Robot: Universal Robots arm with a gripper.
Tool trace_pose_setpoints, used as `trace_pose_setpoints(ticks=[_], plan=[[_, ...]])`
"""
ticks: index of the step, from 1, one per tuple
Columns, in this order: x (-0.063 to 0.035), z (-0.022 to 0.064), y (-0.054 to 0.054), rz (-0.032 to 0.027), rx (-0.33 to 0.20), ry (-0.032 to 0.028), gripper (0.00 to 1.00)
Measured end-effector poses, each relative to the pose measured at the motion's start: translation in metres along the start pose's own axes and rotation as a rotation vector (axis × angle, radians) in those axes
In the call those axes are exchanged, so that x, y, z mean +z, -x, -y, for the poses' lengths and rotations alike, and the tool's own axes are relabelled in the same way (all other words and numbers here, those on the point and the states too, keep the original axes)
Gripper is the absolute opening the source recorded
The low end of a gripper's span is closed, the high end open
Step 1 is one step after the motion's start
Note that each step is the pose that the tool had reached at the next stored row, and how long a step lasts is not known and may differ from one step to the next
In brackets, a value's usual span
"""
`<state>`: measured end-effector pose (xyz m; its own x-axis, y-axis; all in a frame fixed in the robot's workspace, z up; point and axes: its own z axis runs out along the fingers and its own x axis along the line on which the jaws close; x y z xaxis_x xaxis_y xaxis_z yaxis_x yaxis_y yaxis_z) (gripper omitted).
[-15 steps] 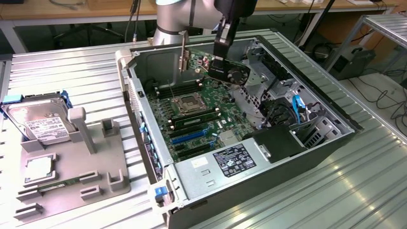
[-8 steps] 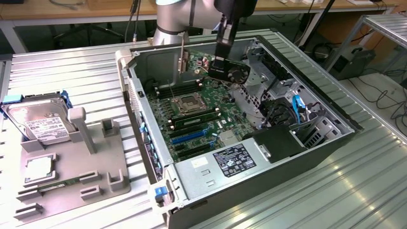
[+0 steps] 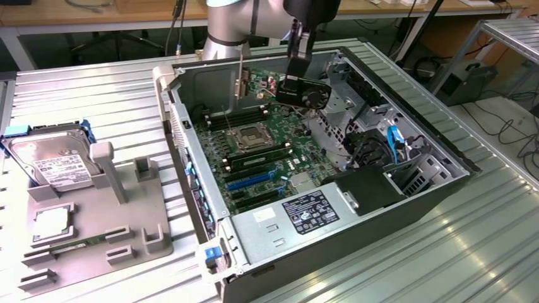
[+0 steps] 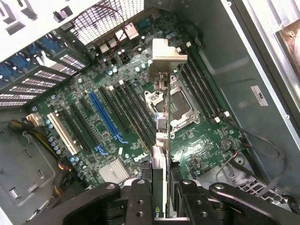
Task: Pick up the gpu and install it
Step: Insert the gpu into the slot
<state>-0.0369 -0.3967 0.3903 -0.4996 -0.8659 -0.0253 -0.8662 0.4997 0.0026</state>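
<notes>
We see the gripper (image 3: 296, 79) hanging over the open computer case (image 3: 362, 246), which lies on its side in the middle of the table (image 3: 101, 101). The gripper is closed on the gpu (image 3: 305, 95) and holds it in the air, over the far part of the case. In the wrist view the gripper (image 4: 161, 190) has the card between its two black fingers (image 4: 140, 194), one on each face, with only the thickness of the card between them. The gpu (image 4: 161, 140) is seen there from its thin edge, and it stands upright.

The silvery end bracket (image 3: 242, 79) of the card stands upright beside the far wall of the case. In the wrist view the bracket (image 4: 167, 56) is the part farthest from the fingers. The card is not in any slot. It hangs above the motherboard (image 3: 269, 170), over the processor socket (image 4: 176, 101) and the black memory slots beside it. The long blue slot (image 4: 105, 117) is free and lies apart from the card, to one side of it.

Inside the case, near the table's front edge, we see the power supply (image 3: 295, 211) with a black label.

A gray holder (image 3: 126, 221) lies beside the case, near the table's edge at the exterior view's left. A hard drive (image 3: 47, 161) with a white label leans in it, and a green memory stick (image 3: 80, 243) lies in a low bracket.
</notes>
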Motion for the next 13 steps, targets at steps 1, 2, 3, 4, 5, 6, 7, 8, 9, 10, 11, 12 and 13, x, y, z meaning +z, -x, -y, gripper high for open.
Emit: trace_pose_setpoints(ticks=[1,2,3,4,5,6,7,8,9,10,11,12,13], plan=[[0.0,0.0,0.0,-0.0001,-0.014,0.0004,0.26],[0.0,0.0,0.0,-0.0001,-0.025,0.0007,0.26],[0.0,0.0,0.0,-0.0001,-0.034,0.0009,0.26],[0.0,0.0,0.0,-0.0001,-0.043,0.0011,0.26],[0.0,0.0,0.0,-0.0001,-0.05,0.0013,0.26],[0.0,0.0,0.0,-0.0002,-0.06,0.0016,0.26],[0.0,0.0,0.0,-0.0002,-0.068,0.0018,0.26],[0.0,0.0,0.0,-0.0002,-0.076,0.002,0.26],[0.0,0.0,0.0,-0.0003,-0.085,0.0022,0.26],[0.0,0.0,0.0,-0.0003,-0.093,0.0024,0.26],[0.0,0.0,0.0,-0.0003,-0.103,0.0026,0.26],[0.0,0.0,0.0,-0.0004,-0.111,0.0028,0.26],[0.0,0.0,0.0,-0.0003,-0.12,0.0031,0.26]])
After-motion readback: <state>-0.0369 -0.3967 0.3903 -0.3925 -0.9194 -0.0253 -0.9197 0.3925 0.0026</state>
